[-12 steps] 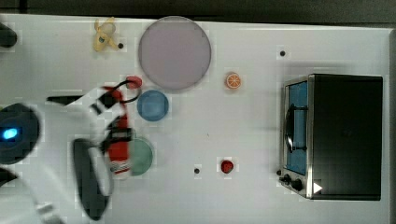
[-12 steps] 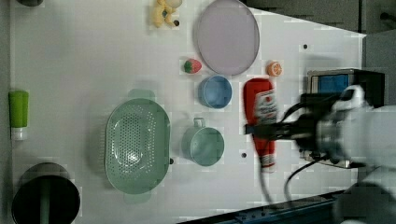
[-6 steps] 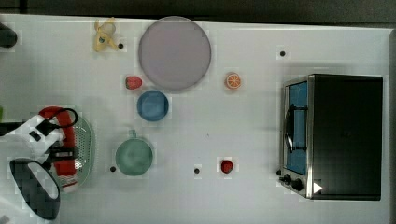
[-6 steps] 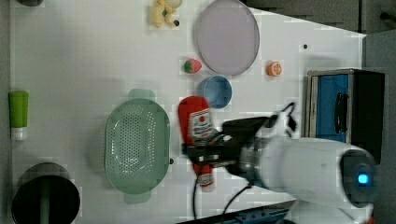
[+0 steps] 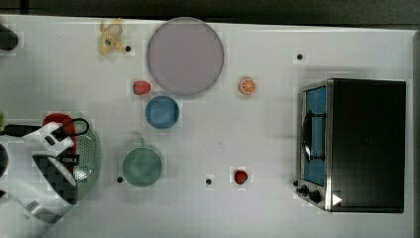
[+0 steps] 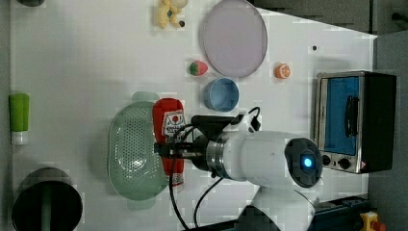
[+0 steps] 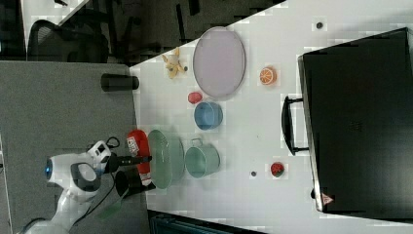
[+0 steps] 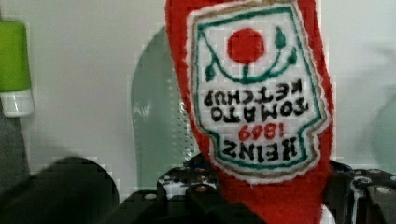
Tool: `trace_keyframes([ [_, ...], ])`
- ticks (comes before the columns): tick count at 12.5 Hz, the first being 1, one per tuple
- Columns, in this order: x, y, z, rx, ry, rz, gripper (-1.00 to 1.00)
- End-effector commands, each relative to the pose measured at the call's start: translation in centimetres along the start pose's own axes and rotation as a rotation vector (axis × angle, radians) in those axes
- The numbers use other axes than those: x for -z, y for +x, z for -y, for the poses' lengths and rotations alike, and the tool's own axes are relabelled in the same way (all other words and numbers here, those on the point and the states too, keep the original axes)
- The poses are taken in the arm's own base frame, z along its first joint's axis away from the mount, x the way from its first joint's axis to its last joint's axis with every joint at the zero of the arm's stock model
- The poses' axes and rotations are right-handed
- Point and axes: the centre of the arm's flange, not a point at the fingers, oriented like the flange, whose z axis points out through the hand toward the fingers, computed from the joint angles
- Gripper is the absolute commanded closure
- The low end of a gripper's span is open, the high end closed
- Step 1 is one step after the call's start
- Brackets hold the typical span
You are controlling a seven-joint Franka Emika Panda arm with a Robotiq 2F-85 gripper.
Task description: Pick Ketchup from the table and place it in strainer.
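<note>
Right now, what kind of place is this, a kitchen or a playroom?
Probably a robot lab set up as a pretend kitchen: a white table with a toaster oven, a plush ketchup bottle, and office chairs nearby.

Ketchup [image 6: 169, 126], soft red bottle with white stitched label, held lengthwise above the strainer's edge, strainer [image 6: 130, 153], pale mint oval basket, perforated bottom, resting flat on the table

Red Ketchup [image 6: 168, 139] with a white, green-edged label, pale mint strainer [image 6: 132, 151] dotted with tiny holes, blue bowl [image 6: 221, 94], lilac plate [image 6: 234, 37], white desk [image 6: 86, 57].
</note>
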Motion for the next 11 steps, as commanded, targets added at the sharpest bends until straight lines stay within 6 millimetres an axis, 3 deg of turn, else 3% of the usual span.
trace_keyframes([
  [1, -1.4, 0.3, 1.1, -0.119, 0.058, -0.001, -0.46],
  [3, -2.3, 0.2, 1.2, -0.098, 0.062, -0.004, -0.9],
  [4, -2.1, 0.3, 1.2, -0.093, 0.058, -0.012, -1.0],
  [7, 0.3, 0.9, 0.6, -0.111, 0.042, -0.05, -1.0],
  [11, 7.1, 3.8, -4.3, -0.207, -0.057, -0.132, -1.0],
])
